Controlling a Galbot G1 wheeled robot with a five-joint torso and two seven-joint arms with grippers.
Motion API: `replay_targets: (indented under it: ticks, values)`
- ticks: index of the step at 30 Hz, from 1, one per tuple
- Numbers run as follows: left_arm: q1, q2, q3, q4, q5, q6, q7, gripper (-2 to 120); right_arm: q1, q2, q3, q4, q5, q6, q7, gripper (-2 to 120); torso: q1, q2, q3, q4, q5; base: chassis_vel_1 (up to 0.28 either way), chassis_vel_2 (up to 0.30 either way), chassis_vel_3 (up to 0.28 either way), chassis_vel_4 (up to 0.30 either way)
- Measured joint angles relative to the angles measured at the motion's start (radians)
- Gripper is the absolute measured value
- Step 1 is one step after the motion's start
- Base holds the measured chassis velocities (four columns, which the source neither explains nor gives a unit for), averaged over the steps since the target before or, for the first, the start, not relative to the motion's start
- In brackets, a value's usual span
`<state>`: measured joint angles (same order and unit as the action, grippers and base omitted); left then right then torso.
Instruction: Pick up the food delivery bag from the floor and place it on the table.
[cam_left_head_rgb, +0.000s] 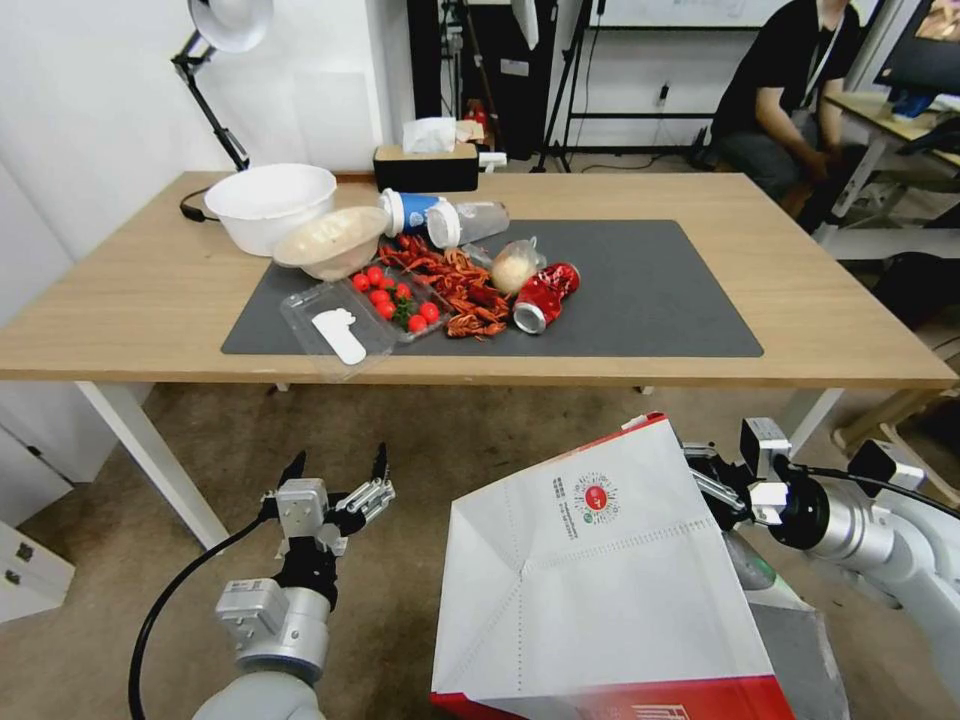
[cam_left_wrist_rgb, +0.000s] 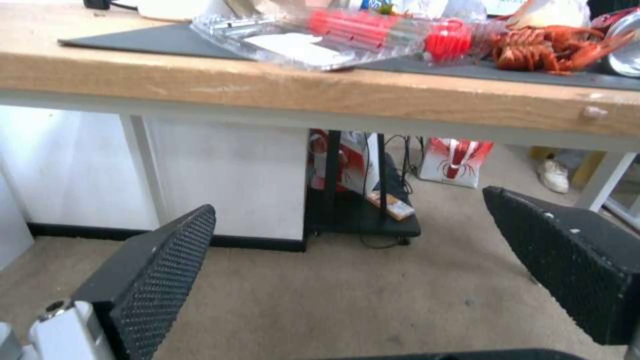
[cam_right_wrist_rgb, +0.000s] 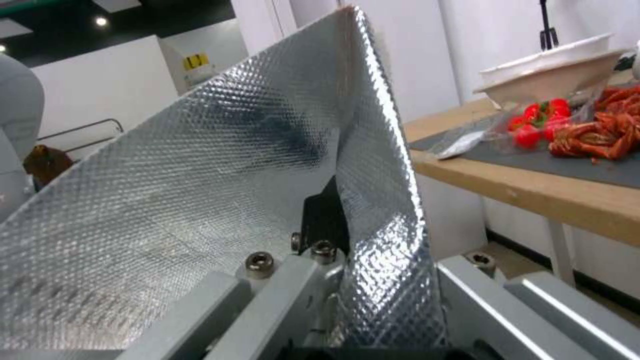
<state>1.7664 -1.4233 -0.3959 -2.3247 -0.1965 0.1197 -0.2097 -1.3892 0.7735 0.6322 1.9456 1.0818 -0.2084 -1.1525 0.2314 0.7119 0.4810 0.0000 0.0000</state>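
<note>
The food delivery bag (cam_left_head_rgb: 600, 570), white with a red base strip and a small round red logo, hangs tilted off the floor (cam_left_head_rgb: 430, 450) in front of the table (cam_left_head_rgb: 150, 300). My right gripper (cam_left_head_rgb: 715, 480) is shut on its upper rim. In the right wrist view the silver foil lining (cam_right_wrist_rgb: 200, 200) is pinched between the gripper's (cam_right_wrist_rgb: 333, 240) jaws. My left gripper (cam_left_head_rgb: 338, 470) is open and holds nothing, low at the left below the table's front edge. Its black fingers (cam_left_wrist_rgb: 160, 270) frame the carpet under the table (cam_left_wrist_rgb: 333, 95).
The left and middle of the dark grey mat (cam_left_head_rgb: 660, 290) hold a white bowl (cam_left_head_rgb: 270, 205), crayfish (cam_left_head_rgb: 455, 285), a clear tray of tomatoes (cam_left_head_rgb: 380, 300), a red can (cam_left_head_rgb: 545, 295) and cups. A tissue box (cam_left_head_rgb: 425, 165) and lamp (cam_left_head_rgb: 215, 60) stand at the back. The mat's far right is bare.
</note>
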Motion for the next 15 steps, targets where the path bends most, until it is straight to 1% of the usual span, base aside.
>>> replay_targets:
  ticks: [5, 8, 13, 15]
  values:
    - [0.002, 0.001, 0.0, -0.004, 0.0, 0.0, 0.001, 100, -0.001, -0.002, 0.0, 0.004, 0.0, 0.0, 0.0, 0, 0.008, 0.019, 0.011, 0.0, 0.0, 0.0, 0.0, 0.0, 0.0]
    - [0.005, 0.0, 0.001, -0.006, 0.003, 0.0, 0.001, 100, -0.002, -0.003, 0.001, 0.006, 0.001, 0.0, 0.001, 0, 0.017, 0.041, 0.024, 0.0, 0.0, 0.0, 0.0, 0.0, 0.0]
    - [0.006, -0.001, 0.001, -0.008, 0.005, 0.0, 0.002, 100, -0.003, -0.003, 0.001, 0.009, 0.001, 0.0, 0.003, 0, 0.025, 0.061, 0.036, 0.0, 0.0, 0.0, 0.0, 0.0, 0.0]
    - [0.006, -0.001, 0.001, -0.008, 0.005, 0.0, 0.002, 100, -0.004, -0.002, 0.001, 0.01, 0.001, 0.0, 0.005, 0, 0.032, 0.077, 0.045, 0.0, 0.0, 0.0, 0.0, 0.0, 0.0]
